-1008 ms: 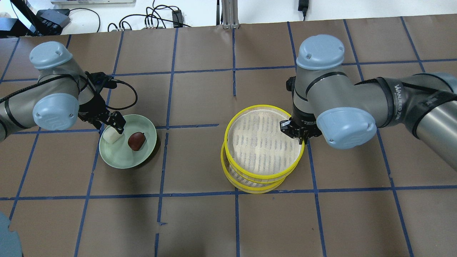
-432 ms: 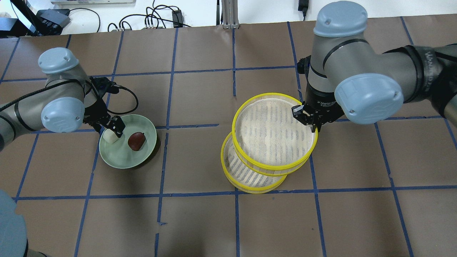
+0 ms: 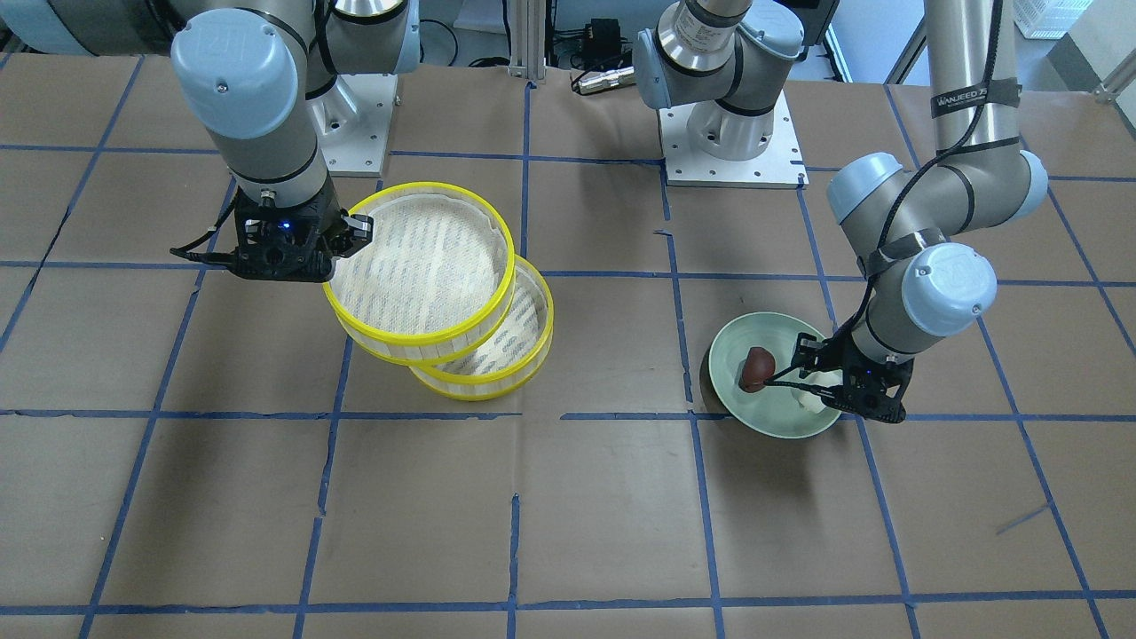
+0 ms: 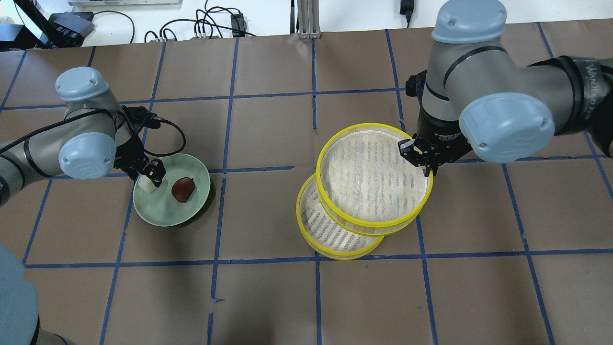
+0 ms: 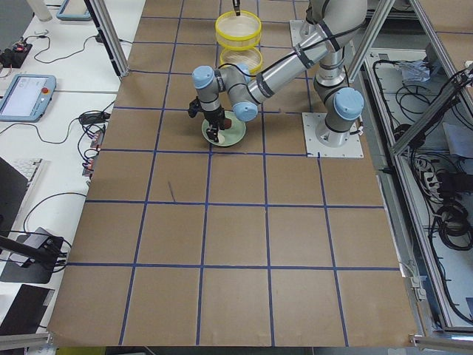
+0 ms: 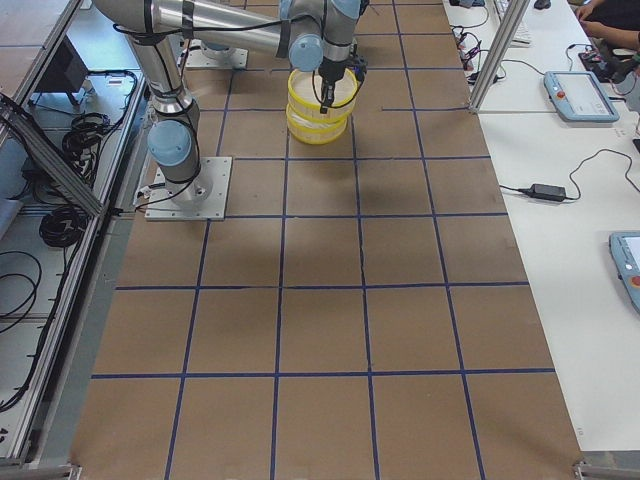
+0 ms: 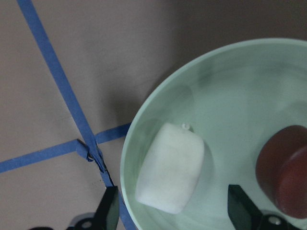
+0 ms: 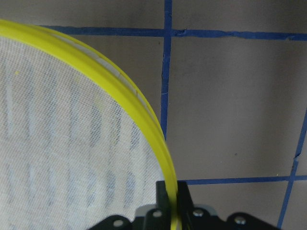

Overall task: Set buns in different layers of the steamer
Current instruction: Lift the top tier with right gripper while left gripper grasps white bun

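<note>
Currently, my right hand (image 4: 427, 168) is pinched on the yellow rim of the upper tray (image 4: 373, 177). The right wrist view shows one finger inside the rim and one outside, at the bottom centre of that frame. The upper tray sits right of centre in the overhead frame. It overlaps the lower tray (image 4: 325, 230) and is offset from it toward the upper right. In the front-facing view the upper tray appears tilted; I cannot tell whether the two trays touch. Both tray floors are bare.

My left hand (image 4: 152, 175) is spread over the left edge of the pale green plate (image 4: 163, 215), which rests on the counter (image 4: 268, 297) in the left half of the overhead frame. In the left wrist view the two fingertips (image 7: 109, 211) stand at the bottom edge, with the white bun (image 7: 170, 167) between them and neither touching it. The white bun lies on the plate near its left rim. The reddish-brown bun (image 4: 183, 189) lies on the same plate, just right of the white bun and apart from it.
</note>
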Motion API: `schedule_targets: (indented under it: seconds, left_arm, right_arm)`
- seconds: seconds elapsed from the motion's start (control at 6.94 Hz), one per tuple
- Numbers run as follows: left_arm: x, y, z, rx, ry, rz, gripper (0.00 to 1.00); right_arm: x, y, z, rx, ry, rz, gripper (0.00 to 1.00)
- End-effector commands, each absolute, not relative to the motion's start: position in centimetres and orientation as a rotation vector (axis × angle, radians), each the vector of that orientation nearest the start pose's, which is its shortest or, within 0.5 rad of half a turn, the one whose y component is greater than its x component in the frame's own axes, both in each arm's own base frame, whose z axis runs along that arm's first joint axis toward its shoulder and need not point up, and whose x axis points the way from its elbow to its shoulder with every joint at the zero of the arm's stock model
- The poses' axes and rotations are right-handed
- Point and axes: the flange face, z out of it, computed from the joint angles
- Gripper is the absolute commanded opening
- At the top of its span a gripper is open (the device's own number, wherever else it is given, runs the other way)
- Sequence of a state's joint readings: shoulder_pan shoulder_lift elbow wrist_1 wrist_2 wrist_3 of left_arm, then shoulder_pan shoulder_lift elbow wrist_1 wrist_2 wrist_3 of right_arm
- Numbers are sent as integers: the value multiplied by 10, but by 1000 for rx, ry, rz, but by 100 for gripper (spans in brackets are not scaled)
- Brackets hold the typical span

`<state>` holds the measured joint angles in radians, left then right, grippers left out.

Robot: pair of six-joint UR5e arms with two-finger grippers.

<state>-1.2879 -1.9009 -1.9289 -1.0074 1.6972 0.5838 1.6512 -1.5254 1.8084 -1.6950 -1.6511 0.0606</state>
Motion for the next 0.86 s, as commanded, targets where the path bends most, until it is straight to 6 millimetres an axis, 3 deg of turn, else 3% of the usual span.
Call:
schedule_targets:
  seconds: [0.0,0.58,0.72]
  left_arm:
    - [31,-541,205,466,3030,249,23]
    - [30,-544,221,465,3014,206,2]
    - [26,-545,243,457,3000,152,2]
  right_arm:
    - [162,-467,364,-40,3222,248,9]
    - [163,-467,364,-40,3221,248,9]
    - [163,-467,364,-40,3221,248,9]
